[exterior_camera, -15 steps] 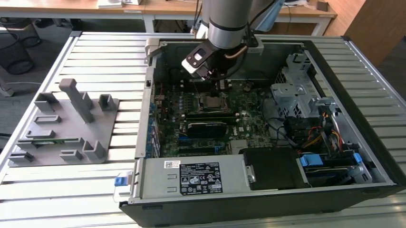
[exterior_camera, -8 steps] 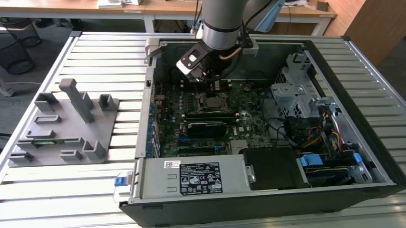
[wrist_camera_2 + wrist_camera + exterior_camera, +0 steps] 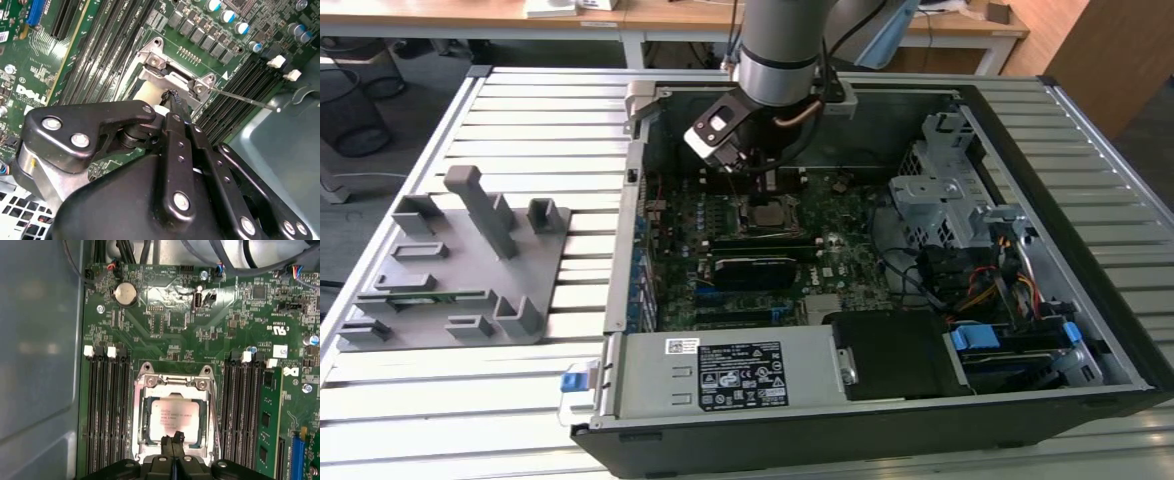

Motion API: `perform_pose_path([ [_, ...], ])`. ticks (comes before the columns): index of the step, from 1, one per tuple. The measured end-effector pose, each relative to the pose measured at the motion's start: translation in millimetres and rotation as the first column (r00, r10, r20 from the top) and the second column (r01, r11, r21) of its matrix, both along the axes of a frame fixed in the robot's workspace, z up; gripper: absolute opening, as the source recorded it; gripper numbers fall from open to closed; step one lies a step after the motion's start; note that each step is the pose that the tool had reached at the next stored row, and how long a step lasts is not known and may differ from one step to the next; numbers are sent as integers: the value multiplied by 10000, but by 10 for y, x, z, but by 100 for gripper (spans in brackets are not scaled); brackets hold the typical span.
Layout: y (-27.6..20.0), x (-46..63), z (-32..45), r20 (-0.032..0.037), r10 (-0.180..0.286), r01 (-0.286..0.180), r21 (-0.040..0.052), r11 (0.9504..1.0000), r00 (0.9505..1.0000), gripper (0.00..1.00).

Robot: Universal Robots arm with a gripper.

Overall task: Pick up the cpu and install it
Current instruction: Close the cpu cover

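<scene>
First wrist view shows the hand (image 3: 173,440) clenched, its two fingers pressed together with nothing between them. The cpu (image 3: 172,412) lies flat in its silver socket (image 3: 137,405) on the green board (image 3: 165,325), right under the fingertips. Whether they touch it is hard to tell. A green memory stick (image 3: 265,425) stands beside the hand, a little apart. The computer case (image 3: 854,445) lies open on the desk (image 3: 454,400).

The arm (image 3: 781,40) is a silver-grey tube with a black ring (image 3: 778,63) and a pale blue cap (image 3: 886,36). A black-and-white box (image 3: 716,130) sits at its wrist. The gripper (image 3: 173,98) is matt black, its linked bars (image 3: 95,122) studded with silver screws (image 3: 181,201)
</scene>
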State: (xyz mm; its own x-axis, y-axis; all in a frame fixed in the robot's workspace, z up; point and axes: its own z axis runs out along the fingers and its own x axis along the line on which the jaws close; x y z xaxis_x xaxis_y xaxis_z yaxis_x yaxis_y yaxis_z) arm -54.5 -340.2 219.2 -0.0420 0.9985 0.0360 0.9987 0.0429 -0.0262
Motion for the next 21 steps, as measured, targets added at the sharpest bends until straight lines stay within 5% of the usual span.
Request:
perform_pose_path([
  [21, 0, -58, -96, -1, 0, 0, 8, 10000, 10000, 11],
])
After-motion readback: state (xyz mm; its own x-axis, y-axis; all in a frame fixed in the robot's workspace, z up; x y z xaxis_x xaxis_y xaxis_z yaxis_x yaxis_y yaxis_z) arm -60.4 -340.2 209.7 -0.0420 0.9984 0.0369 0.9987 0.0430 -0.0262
